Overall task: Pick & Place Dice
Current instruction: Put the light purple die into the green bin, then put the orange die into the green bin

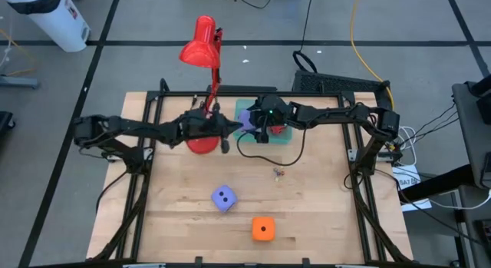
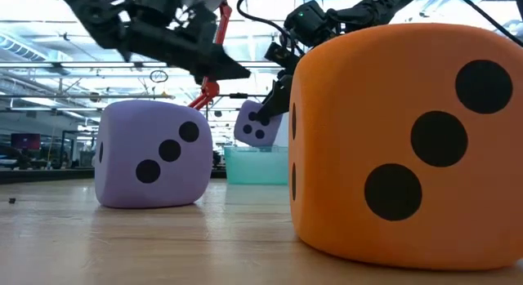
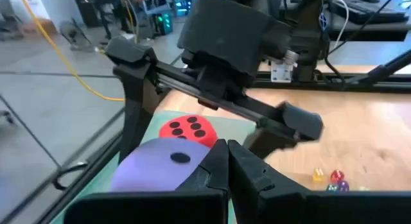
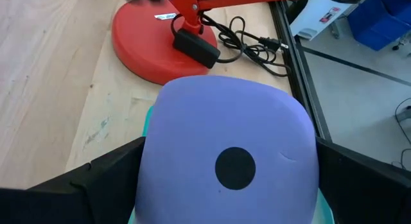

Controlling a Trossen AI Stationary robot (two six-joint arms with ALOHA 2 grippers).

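The right gripper [image 4: 231, 185] grasps a lavender die [image 4: 230, 153] between wide-spread fingers, above the teal tray [image 1: 285, 137] at the table's far middle. A red die [image 3: 187, 129] lies in the tray. The left gripper [image 3: 226, 161], clenched empty, hovers just left, over the lamp base [image 4: 151, 47]. Near the front lie a second lavender die [image 1: 223, 198] and an orange die [image 1: 263, 229].

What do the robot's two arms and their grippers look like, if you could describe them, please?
Both arms are dark, slender, jointed links. The left gripper has two black, angular, wedge-shaped fingers. The right gripper sits under a boxy black wrist block showing a small green light, with a black crossbar carrying its dark fingers; black cables run along the arm.
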